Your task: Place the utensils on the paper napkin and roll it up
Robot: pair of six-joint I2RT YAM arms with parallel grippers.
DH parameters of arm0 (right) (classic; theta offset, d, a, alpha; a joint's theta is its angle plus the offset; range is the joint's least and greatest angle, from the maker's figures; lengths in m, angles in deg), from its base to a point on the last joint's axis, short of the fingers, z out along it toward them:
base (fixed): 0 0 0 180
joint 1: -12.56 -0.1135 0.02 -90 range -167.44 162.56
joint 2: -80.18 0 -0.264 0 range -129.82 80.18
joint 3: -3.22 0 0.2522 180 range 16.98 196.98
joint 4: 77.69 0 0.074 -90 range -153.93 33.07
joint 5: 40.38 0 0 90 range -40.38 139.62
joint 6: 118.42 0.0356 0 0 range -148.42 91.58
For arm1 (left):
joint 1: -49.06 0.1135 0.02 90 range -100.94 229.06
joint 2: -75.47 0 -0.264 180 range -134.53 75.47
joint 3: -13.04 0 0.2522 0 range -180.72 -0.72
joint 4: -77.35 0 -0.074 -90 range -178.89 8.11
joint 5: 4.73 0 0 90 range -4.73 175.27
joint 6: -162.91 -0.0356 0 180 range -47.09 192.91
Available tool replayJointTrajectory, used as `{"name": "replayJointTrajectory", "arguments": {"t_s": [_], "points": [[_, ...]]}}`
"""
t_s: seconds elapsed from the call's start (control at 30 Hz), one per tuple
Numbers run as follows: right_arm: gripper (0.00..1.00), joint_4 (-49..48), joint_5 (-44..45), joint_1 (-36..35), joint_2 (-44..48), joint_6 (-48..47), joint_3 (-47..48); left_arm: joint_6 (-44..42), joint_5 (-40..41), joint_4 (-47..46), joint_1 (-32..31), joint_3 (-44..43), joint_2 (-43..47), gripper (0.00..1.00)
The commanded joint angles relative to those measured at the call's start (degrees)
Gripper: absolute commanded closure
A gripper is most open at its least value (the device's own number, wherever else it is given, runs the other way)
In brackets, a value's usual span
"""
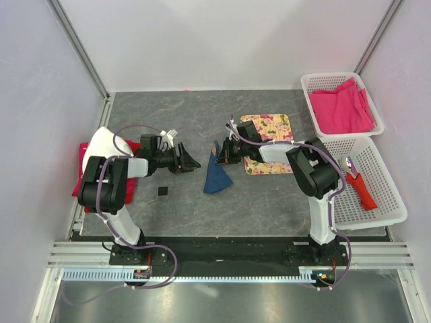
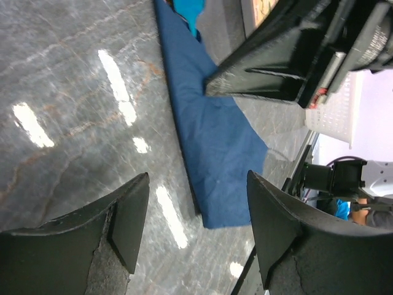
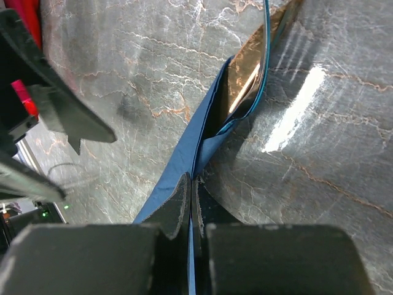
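The dark-blue paper napkin [image 1: 217, 176] lies folded into a narrow wedge in the middle of the table, also in the left wrist view [image 2: 215, 141]. My right gripper [image 1: 221, 154] is shut on its upper edge [image 3: 178, 166], with a thin blue layer pinched between the fingertips [image 3: 184, 190], which tents the napkin up. A bright-blue utensil end [image 1: 216, 144] pokes out of the fold's far end, also in the left wrist view [image 2: 187, 9]. A thin bright-blue edge [image 3: 264, 49] shows inside the fold. My left gripper [image 1: 192, 162] is open and empty just left of the napkin [image 2: 196, 203].
A floral mat [image 1: 269, 122] lies under the right arm. Two white baskets stand at the right: one with pink cloth [image 1: 342, 108], one [image 1: 377, 168] with utensils wrapped in a red napkin [image 1: 361, 187]. A red cloth [image 1: 81, 176] lies at far left. A small black square [image 1: 162, 192] lies near the left arm.
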Motion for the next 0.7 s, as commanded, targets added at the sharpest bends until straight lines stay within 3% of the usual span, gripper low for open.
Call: {"name": "replayJointTrajectory", "arguments": {"t_s": [0.0, 0.3, 0.43, 0.67], "points": [[1.00, -2.4, -0.3, -0.3, 3.6, -1.4, -0.7, 3.3, -1.1, -7.1, -0.5, -2.3, -2.8, 0.28], [1.00, -1.6, -2.1, -0.4, 4.2, -1.4, 0.7, 5.8, -2.5, -12.2, -1.1, -1.9, -6.7, 0.28], [1.00, 4.1, -3.6, -0.3, 2.6, -5.0, 4.1, 5.9, -3.3, -13.6, -1.0, -1.1, -6.3, 0.28], [1.00, 5.1, -5.3, -0.3, 3.1, -6.6, 6.0, 5.8, -5.1, -15.8, 0.2, 0.0, -4.2, 0.27]]}}
